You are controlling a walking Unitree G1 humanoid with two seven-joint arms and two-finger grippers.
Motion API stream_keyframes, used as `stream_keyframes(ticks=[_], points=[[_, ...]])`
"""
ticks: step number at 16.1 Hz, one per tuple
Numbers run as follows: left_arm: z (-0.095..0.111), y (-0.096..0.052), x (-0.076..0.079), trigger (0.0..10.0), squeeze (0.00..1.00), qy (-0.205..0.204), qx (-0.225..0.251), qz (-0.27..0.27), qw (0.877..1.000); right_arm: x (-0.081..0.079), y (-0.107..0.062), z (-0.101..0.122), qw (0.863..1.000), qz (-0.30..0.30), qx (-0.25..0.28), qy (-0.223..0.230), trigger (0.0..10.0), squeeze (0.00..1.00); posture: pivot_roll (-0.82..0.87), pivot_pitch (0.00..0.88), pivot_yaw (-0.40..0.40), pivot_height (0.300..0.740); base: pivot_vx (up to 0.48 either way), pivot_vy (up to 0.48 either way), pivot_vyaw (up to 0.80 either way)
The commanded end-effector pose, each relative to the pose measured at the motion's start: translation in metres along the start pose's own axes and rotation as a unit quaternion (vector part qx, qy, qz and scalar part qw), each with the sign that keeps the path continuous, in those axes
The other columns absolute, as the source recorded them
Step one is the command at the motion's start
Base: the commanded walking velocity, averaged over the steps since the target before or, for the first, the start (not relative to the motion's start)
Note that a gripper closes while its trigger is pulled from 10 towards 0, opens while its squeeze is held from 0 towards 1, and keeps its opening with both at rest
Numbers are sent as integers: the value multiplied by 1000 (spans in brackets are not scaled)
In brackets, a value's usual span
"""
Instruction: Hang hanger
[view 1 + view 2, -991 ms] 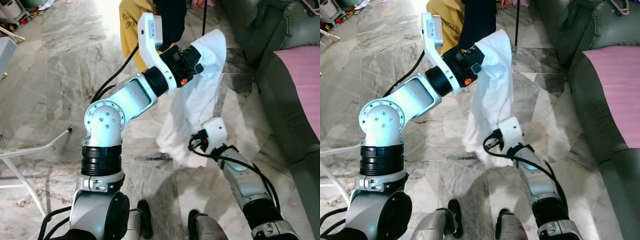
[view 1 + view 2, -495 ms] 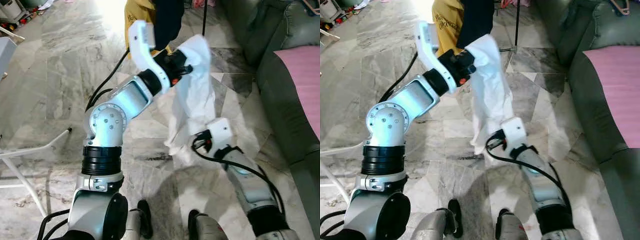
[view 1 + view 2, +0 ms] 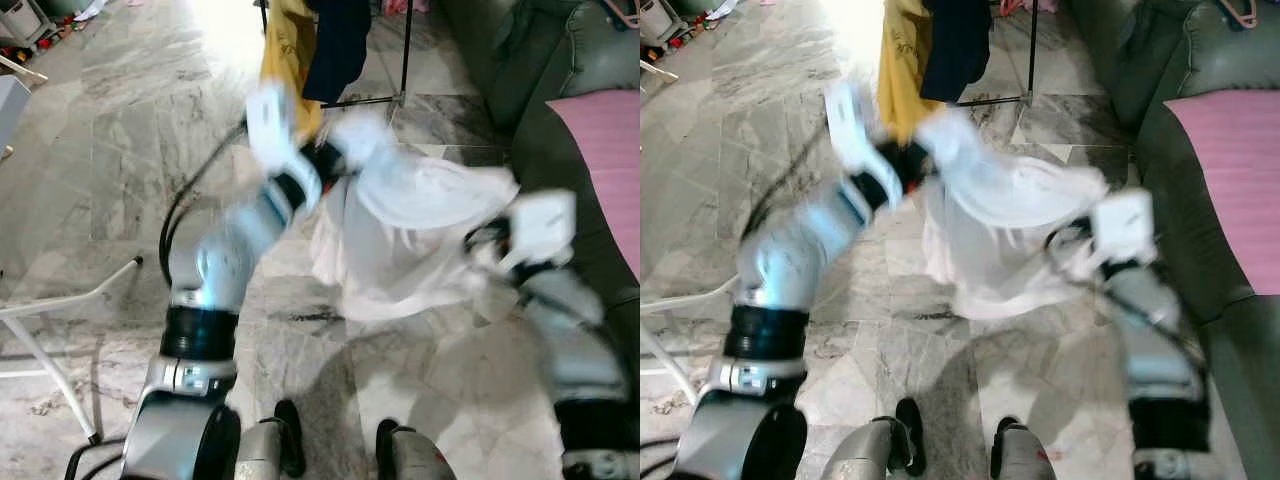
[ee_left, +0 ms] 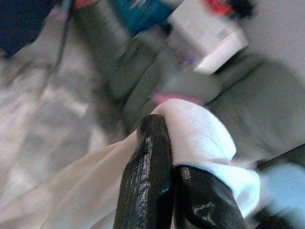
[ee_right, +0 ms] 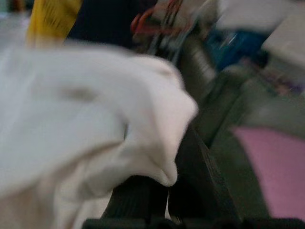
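A white garment point(image 3: 410, 235) hangs spread between my two grippers above the marble floor; both arms are motion-blurred. My left gripper point(image 3: 340, 160) holds its upper left corner, and in the left wrist view the black fingers point(image 4: 147, 167) are shut on a white fold point(image 4: 205, 143). My right gripper point(image 3: 1085, 215) holds the garment's right edge at about the same height. In the right wrist view its dark fingers point(image 5: 143, 198) are shut under the cloth point(image 5: 95, 114). A pink hanger point(image 3: 1238, 12) lies on the sofa top.
A clothes rack pole point(image 3: 407, 50) stands ahead with a yellow garment point(image 3: 290, 50) and a dark garment point(image 3: 340, 40) hanging on it. A green sofa point(image 3: 560, 120) with a pink cushion point(image 3: 605, 150) runs along the right. A white rack leg point(image 3: 60, 300) lies at left.
My right arm has swung up and out to the right, pulling the white garment from a hanging bundle into a wide spread. The left gripper has shifted slightly left, down and nearer.
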State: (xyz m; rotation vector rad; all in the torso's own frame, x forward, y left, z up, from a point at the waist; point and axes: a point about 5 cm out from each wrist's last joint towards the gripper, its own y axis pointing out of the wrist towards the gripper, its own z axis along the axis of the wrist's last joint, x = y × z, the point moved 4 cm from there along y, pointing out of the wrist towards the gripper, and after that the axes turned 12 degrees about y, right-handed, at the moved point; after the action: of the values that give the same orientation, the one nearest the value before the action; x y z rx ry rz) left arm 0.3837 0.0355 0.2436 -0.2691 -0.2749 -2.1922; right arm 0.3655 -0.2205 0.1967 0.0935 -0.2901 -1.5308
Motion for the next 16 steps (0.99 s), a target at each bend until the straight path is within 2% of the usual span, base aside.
stream_keyframes(ticks=[1,4,6,8,10,11,12,16], points=[[-4,-1,-3,10000,0,23,-2,8,1000,0,2,16,1000,-3,25,-6,0,0,-151,253,93,740,0,0,0],[-29,-4,-25,10000,0,49,-27,56,997,5,12,64,996,-4,86,-25,0,0,-159,254,92,740,0,0,0],[-34,-5,-35,10000,0,56,-33,78,995,3,15,78,994,3,104,-31,0,0,-166,254,90,740,0,0,0],[-38,-6,-40,10000,0,62,-43,88,993,4,16,83,994,2,108,-33,0,0,-166,255,89,740,0,0,0],[-46,-10,-58,10000,0,74,-55,130,987,5,17,89,993,2,114,-34,0,0,-164,256,89,740,0,0,0],[-49,-11,-61,10000,0,80,-61,137,985,4,17,90,993,4,113,-32,0,0,-164,256,89,740,0,0,0],[-57,-15,-73,10000,0,113,-84,162,977,0,17,93,993,17,111,-24,0,0,-165,257,90,740,0,0,0],[-61,-24,-97,10000,0,126,-96,223,962,-9,16,90,994,48,97,-11,0,0,-170,257,91,740,0,0,0]])
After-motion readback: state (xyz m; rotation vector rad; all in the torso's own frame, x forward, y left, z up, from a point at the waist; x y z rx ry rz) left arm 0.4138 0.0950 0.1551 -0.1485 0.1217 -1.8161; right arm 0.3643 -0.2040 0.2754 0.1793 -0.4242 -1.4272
